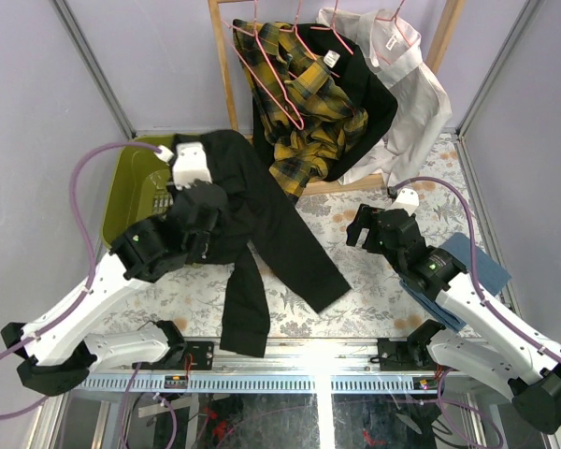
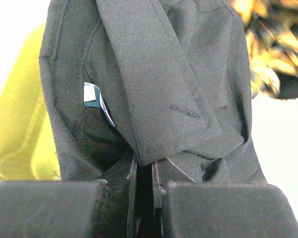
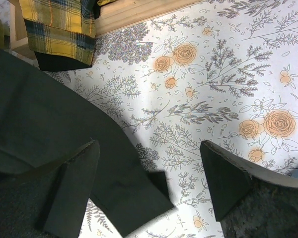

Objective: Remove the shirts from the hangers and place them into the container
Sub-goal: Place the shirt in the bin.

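My left gripper [image 1: 208,196] is shut on a black shirt [image 1: 266,229] beside the olive-green container [image 1: 122,192]. The shirt trails from there over the table, both sleeves toward the near edge. In the left wrist view its dark cloth [image 2: 154,79] fills the frame, pinched at my gripper [image 2: 145,173], with the container [image 2: 17,124] at the left. My right gripper [image 1: 360,224] hangs open over the table, its fingers [image 3: 77,186] clear of a black sleeve cuff [image 3: 131,201]. On the rack hang a plaid shirt [image 1: 304,108], another black shirt [image 1: 372,94] and a white shirt [image 1: 409,89] on pink hangers [image 1: 282,89].
The wooden rack frame [image 1: 222,65] stands at the back, its base [image 3: 139,12] near the plaid hem [image 3: 59,27]. A folded blue cloth [image 1: 477,262] lies under my right arm. Purple walls close the sides. The floral tablecloth [image 3: 213,89] covers the table.
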`<state>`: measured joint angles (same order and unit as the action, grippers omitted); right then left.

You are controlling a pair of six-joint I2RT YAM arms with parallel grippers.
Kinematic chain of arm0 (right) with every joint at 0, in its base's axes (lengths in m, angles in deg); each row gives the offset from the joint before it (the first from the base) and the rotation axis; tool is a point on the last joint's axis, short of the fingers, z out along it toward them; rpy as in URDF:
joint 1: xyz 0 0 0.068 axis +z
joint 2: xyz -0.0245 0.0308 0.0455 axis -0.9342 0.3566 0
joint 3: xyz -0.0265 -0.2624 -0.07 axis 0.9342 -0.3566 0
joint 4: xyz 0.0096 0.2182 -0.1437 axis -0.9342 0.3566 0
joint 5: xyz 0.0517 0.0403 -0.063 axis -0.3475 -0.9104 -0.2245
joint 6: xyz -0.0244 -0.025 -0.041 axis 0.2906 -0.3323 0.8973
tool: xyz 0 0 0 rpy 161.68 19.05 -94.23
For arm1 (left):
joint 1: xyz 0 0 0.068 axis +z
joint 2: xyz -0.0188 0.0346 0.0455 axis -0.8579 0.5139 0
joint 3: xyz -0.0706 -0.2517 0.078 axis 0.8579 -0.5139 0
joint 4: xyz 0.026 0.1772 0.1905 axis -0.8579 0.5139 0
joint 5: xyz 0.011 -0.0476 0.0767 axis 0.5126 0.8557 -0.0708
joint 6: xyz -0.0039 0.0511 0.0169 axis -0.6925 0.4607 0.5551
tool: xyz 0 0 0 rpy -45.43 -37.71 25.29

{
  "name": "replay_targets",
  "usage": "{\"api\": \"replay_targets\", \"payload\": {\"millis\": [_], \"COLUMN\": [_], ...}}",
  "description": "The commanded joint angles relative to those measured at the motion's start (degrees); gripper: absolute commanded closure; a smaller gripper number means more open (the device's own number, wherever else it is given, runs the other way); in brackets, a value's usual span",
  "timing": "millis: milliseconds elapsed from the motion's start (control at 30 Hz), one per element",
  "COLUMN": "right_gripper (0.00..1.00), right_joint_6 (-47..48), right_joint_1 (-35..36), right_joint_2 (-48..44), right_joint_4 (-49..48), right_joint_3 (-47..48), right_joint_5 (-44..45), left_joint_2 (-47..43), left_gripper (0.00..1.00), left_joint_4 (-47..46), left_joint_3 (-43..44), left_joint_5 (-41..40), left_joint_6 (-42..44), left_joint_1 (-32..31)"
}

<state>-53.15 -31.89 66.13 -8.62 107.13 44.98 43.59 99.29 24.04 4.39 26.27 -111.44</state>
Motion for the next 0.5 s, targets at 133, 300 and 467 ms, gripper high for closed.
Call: {"api": "replay_targets", "payload": {"millis": [133,300,467], "right_gripper": [0.10,0.10,0.09], "right_joint_6": [-0.80,-0.54,-0.28], "right_joint_1": [0.05,0.05,0.05], "right_joint_2": [-1.31,-2.18,-3.15], "right_joint_4": [-1.76,-1.08,-0.54], "right_joint_3": [1.04,0.97,0.36], "right_joint_5": [2.87,3.69,4.21], "left_joint_2": [3.39,7.07,10.66], "left_gripper": [1.00,1.00,1.00], "left_joint_4": [-13.98,-19.78,-21.51], "left_joint_3": [11.80,10.24,2.40], "left_joint_5": [-11.45,-12.81,-14.40], "left_joint_6": [21.37,22.68,17.24], "left_joint_1": [14.80,26.50,34.73]}}
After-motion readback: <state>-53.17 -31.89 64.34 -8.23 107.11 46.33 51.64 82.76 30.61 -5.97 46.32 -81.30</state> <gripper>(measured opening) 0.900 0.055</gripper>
